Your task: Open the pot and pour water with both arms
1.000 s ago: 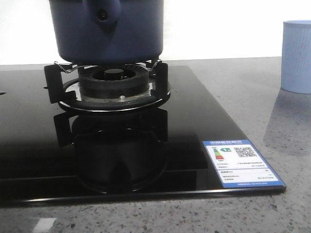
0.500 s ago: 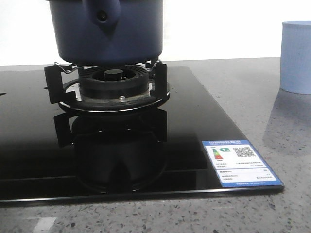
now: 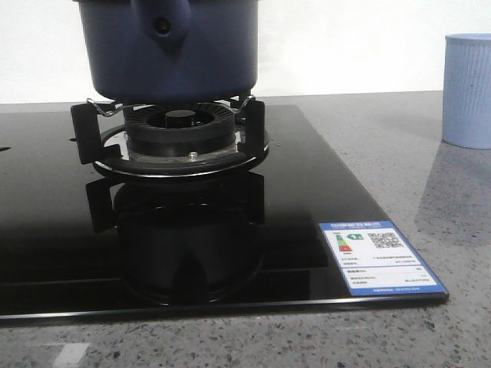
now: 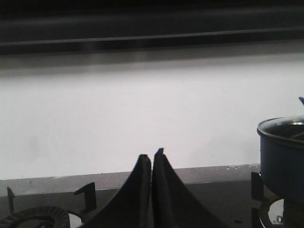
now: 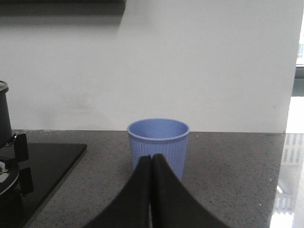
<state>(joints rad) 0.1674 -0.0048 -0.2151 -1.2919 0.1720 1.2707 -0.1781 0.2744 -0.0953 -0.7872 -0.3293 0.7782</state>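
Seeing the pot (image 3: 173,50) on the burner grate (image 3: 173,134) of the black glass stove (image 3: 46,230), its handle stub w/ small hole facing the front cam. In my left wrist view it shows at the edge, rim visible; I cannot tell if a lid is on. Left end effector (image 4: 151,159) has fingers pressed together, holding nothing, above the stove. Right end effector (image 5: 151,161) also closed, empty, just in front of the pale blue ribbed cup (image 5: 158,145), which stands upright on the grey desk (image 3: 430,192), well apart from the pot.
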